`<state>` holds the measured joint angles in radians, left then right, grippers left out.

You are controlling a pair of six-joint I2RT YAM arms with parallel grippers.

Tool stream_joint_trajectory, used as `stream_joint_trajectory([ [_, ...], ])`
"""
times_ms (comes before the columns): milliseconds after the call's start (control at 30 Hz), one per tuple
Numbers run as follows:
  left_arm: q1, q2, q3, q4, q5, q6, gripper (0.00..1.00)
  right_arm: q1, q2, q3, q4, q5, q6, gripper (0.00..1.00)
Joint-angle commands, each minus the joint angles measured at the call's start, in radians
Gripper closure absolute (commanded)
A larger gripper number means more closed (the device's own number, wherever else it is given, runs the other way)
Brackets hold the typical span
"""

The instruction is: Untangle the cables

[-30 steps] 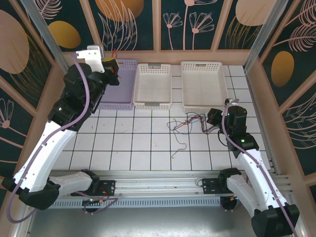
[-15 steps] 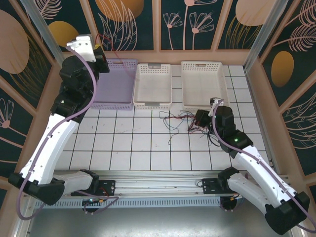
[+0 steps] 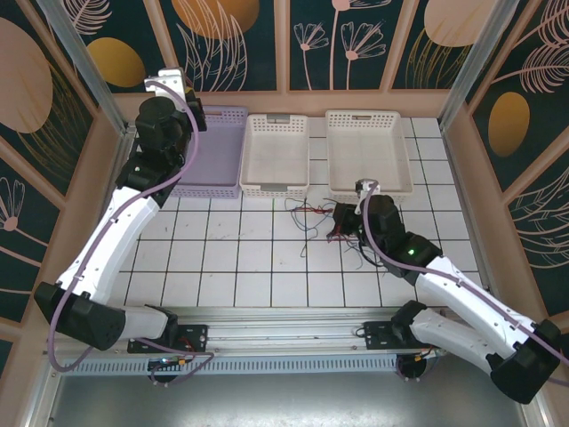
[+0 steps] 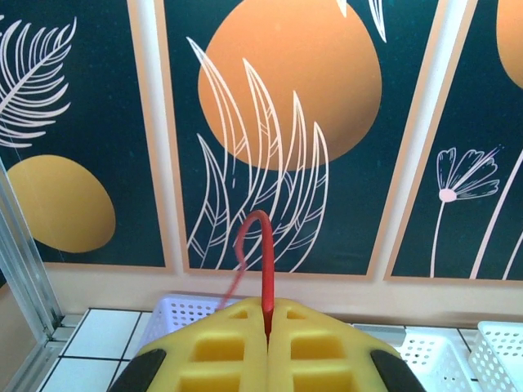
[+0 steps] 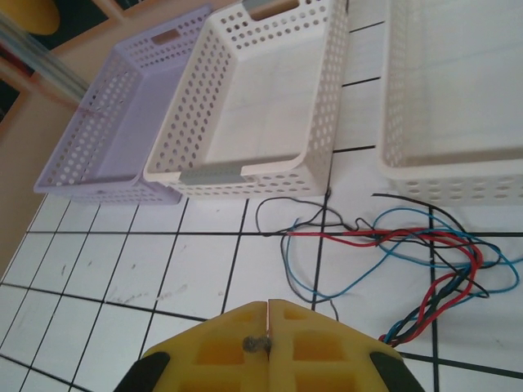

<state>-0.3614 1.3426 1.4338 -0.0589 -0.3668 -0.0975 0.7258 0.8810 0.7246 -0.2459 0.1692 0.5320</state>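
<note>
Currently the left gripper [image 4: 267, 314] is up at the far left over the purple basket [image 3: 218, 160], fingers clamped on a red wire [image 4: 265, 261]. Cables [image 5: 384, 241] lie tangled on the tiles, just near-right of the middle white basket [image 5: 214, 173]. Right gripper [image 5: 267, 327] is closed at their near edge, a grey wire end nipped in its seam.

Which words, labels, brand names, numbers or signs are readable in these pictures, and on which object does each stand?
None can be read.
The wall panels carry only leaf and flower drawings.
The lilac basket, the middle white basket, the right white basket, the cables, the left gripper and the right gripper show no lettering.
The small circuit board near the left arm's base is too small to read.
</note>
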Motion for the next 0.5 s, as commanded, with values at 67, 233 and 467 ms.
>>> stream_joint_trajectory([
  [67,0.015,0.006,-0.035,0.066,0.009,-0.002,1.00,0.060,0.023,0.038,0.048,0.081,0.014,1.00],
  [233,0.021,-0.006,-0.102,0.092,0.010,-0.013,1.00,0.087,0.026,0.034,0.048,0.098,0.017,1.00],
  [467,0.027,-0.010,-0.177,0.122,0.009,-0.022,1.00,0.104,0.024,0.030,0.040,0.110,0.022,1.00],
])
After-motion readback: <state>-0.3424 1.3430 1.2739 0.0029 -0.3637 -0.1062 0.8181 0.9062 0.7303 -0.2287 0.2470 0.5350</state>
